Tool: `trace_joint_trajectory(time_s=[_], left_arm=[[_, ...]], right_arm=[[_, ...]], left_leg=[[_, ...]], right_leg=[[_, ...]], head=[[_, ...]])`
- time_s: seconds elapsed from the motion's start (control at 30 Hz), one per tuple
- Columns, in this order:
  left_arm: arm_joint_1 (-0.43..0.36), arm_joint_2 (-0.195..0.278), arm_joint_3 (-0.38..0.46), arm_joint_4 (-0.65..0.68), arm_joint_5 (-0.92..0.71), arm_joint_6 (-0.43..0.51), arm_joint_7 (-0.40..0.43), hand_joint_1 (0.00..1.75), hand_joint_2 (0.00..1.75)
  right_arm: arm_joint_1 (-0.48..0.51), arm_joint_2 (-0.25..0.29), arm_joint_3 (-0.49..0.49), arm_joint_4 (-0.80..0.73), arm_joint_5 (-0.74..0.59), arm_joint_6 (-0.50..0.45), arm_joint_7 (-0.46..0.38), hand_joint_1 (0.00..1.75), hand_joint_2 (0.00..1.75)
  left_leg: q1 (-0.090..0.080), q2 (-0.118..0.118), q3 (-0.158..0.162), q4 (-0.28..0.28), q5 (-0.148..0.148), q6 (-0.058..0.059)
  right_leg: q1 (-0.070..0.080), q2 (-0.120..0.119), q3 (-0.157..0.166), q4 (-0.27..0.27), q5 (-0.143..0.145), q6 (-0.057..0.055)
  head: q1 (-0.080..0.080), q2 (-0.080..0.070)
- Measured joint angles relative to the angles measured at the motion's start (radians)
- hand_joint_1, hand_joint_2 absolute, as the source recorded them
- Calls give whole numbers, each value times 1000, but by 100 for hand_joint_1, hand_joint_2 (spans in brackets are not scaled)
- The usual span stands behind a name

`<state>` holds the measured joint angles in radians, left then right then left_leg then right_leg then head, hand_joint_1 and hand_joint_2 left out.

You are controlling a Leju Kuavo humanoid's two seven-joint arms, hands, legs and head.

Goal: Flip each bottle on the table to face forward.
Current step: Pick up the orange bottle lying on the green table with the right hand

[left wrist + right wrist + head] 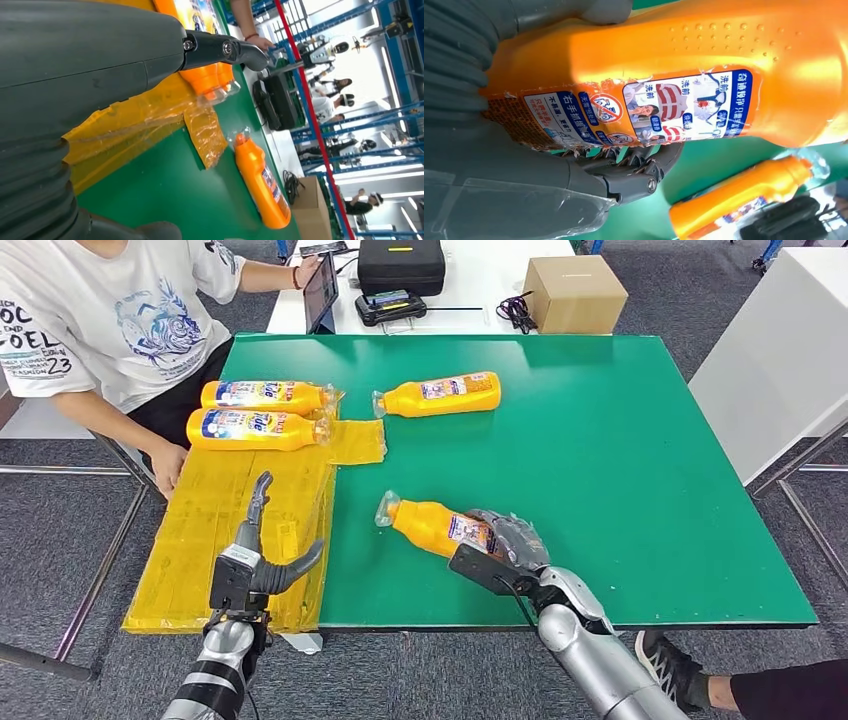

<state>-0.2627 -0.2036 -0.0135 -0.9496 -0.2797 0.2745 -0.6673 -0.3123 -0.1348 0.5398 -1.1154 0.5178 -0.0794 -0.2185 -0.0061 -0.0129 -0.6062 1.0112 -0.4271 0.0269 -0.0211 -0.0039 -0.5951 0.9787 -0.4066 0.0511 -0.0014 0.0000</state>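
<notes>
Several orange detergent bottles lie on the green table (620,490). My right hand (507,540) grips the base end of the near bottle (428,524), which is held in the air on its side with its cap pointing left; the right wrist view shows its back label (674,112) against my fingers (624,172). Another bottle (440,395) lies at the far middle, also seen as the lone bottle (262,182) from the left wrist. Two bottles (262,396) (255,429) lie side by side at the left on a yellow plastic sheet (220,530), blue front labels up. My left hand (255,560) hovers open over that sheet.
A person in a white T-shirt sits at the left, one hand (166,464) at the sheet's edge. Behind the table stand a cardboard box (573,292), a black case (400,265) and a tablet (320,290). A white table (780,360) stands at the right.
</notes>
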Motion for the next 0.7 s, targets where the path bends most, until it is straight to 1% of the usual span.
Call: trace_joint_trajectory(time_s=[0.07, 0.17, 0.27, 0.33, 0.43, 0.5, 0.57, 0.7], left_arm=[[3, -1, 0, -3, 1, -7, 2, 0, 175], [14, -4, 0, -20, 17, -26, 12, 0, 175], [27, -12, -2, -45, 58, -65, 39, 0, 175], [35, -17, -5, -61, 100, -104, 63, 0, 175], [40, -23, -17, -83, 175, -180, 105, 0, 175], [44, -25, -31, -100, 245, -242, 150, 0, 175], [51, -25, -52, -118, 330, -306, 200, 0, 175], [64, -24, -103, -148, 461, -401, 272, 0, 175]], right_arm=[[26, 20, -36, -31, -23, -34, -63, 175, 175], [79, 85, -116, -127, -83, -118, -175, 175, 175], [123, 150, -191, -238, -131, -178, -234, 175, 175], [146, 179, -232, -298, -147, -210, -261, 175, 175], [177, 208, -284, -362, -157, -244, -297, 175, 175], [199, 223, -309, -386, -152, -258, -319, 175, 175], [221, 232, -331, -399, -144, -268, -341, 175, 175], [262, 248, -357, -400, -121, -275, -377, 175, 175]], left_leg=[[0, 0, 0, 0, 0, 0], [-1, 2, -1, 0, 0, 0], [0, 0, -1, 0, 0, 0], [0, 0, -1, 0, 0, 0], [-1, 1, -2, 0, 0, 0], [-1, 1, -1, 0, 0, 0], [-1, 1, -2, 0, 0, 0], [-1, 1, -2, 0, 0, 0]], right_leg=[[0, 0, 0, 0, 0, 0], [-1, 0, -1, 0, 0, 0], [0, 0, -2, 0, 0, 0], [0, 0, -2, 0, 0, 0], [-1, 0, -2, 0, 0, 0], [-1, 0, -2, -1, 0, 0], [-1, 0, -2, -1, 0, 0], [-1, 0, -2, 0, 0, 0]], head=[[0, 0], [0, 0], [0, 0], [0, 0], [0, 0], [0, 0], [0, 0], [0, 0]])
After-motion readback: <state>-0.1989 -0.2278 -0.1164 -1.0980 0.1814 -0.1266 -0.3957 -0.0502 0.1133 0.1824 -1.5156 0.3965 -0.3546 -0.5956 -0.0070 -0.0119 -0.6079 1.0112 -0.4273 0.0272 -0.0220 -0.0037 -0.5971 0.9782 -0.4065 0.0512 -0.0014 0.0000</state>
